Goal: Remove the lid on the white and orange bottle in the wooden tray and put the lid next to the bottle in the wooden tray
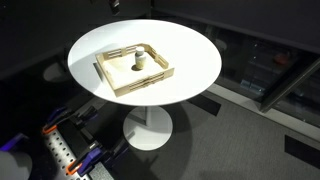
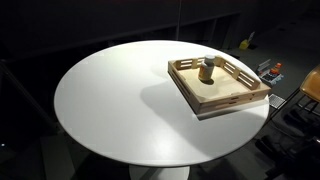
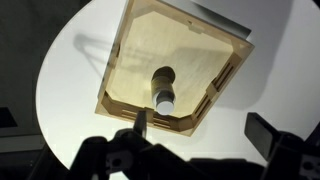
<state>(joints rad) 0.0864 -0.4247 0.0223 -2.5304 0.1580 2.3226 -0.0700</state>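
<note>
Standing upright near the middle of the wooden tray (image 3: 170,40), the white and orange bottle (image 3: 163,90) sits just below the centre of the wrist view, its pale lid (image 3: 164,98) seemingly on top and facing the camera. The gripper (image 3: 198,120) comes in from the bottom edge of that view, its two dark fingers (image 3: 141,120) spread wide with nothing between them, above the tray's near rim and clear of the bottle. In both exterior views the tray (image 1: 103,70) (image 2: 225,90) lies flat on the round white surface (image 1: 190,60) (image 2: 110,100). It appears slightly left of centre in the frame showing the whole tabletop and toward the right edge in the closer one, with the bottle (image 1: 139,62) (image 2: 207,70) alone inside it and well apart from the slatted sides.
</note>
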